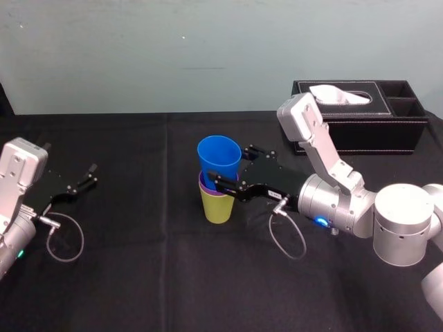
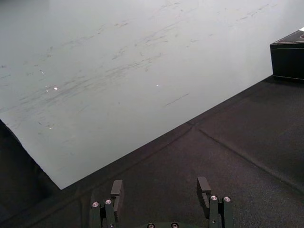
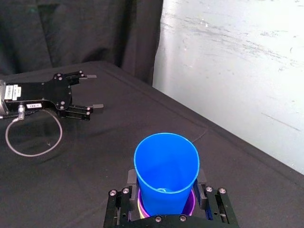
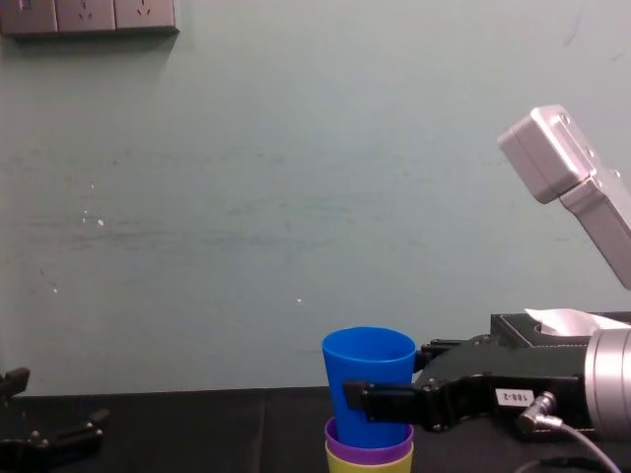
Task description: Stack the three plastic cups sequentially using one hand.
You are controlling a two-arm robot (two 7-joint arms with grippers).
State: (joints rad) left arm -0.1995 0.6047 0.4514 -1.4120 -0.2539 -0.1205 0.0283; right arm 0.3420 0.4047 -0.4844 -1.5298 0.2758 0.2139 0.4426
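The three plastic cups stand nested in the middle of the black table. The yellow-green cup (image 1: 218,207) is at the bottom, with the purple cup (image 1: 205,185) inside it showing just its rim. The blue cup (image 1: 219,155) sits high in the purple one and leans a little. My right gripper (image 1: 228,169) reaches in from the right, level with the table. It is shut on the blue cup's lower half, a finger on either side. In the right wrist view the blue cup (image 3: 166,161) rises between the fingers (image 3: 132,179). My left gripper (image 1: 86,178) rests open at the table's left, away from the cups.
A black tissue box (image 1: 360,114) stands at the back right, behind my right arm. A loose cable (image 1: 287,235) loops from the right wrist over the cloth. The table's back edge meets a pale wall (image 4: 296,197).
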